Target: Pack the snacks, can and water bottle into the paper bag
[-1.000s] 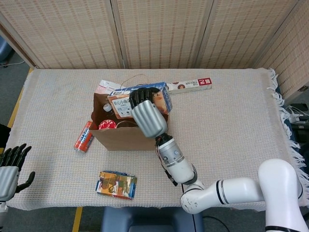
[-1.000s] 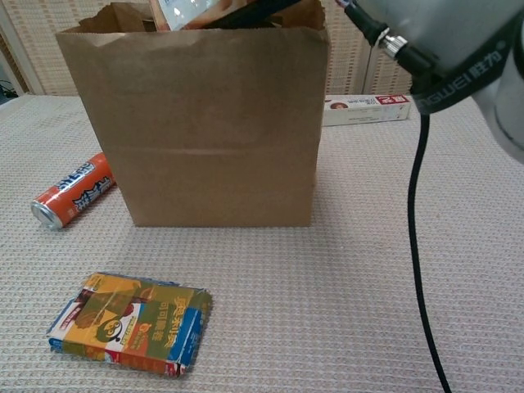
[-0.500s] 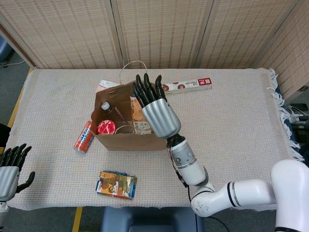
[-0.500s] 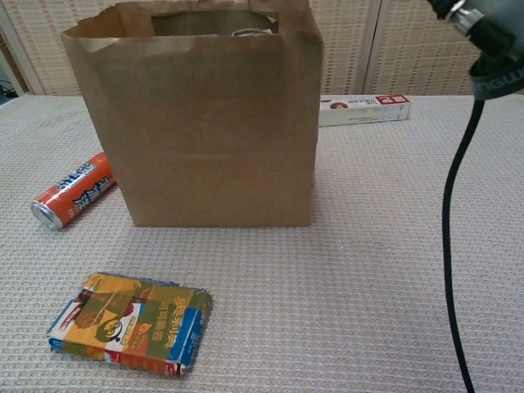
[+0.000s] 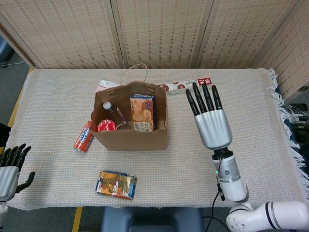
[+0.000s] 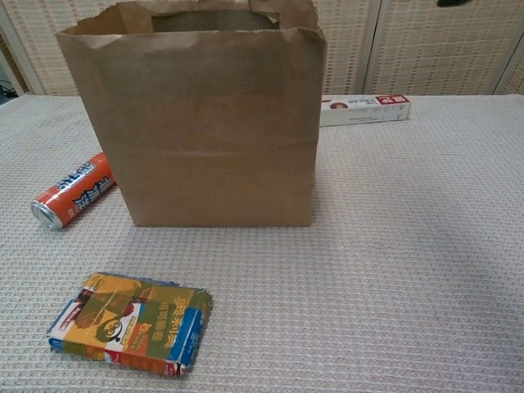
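A screened-off test room: woven partition panels (image 5: 159, 31) behind a cloth-covered table (image 5: 251, 101).

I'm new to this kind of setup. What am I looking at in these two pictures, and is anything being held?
This is a two-armed robot with human-like hands, steered by a person. One picture looks down from its head, the other looks across the table from its chest.

On the table stands an open paper bag. Inside it you can see a snack box, a bottle and something red. Left of the bag an orange can lies on its side. Near the front edge lies a flat snack packet, and behind the bag a long white box.

The right hand hovers right of the bag, fingers straight and apart, holding nothing. The left hand waits at the lower-left corner, also empty.
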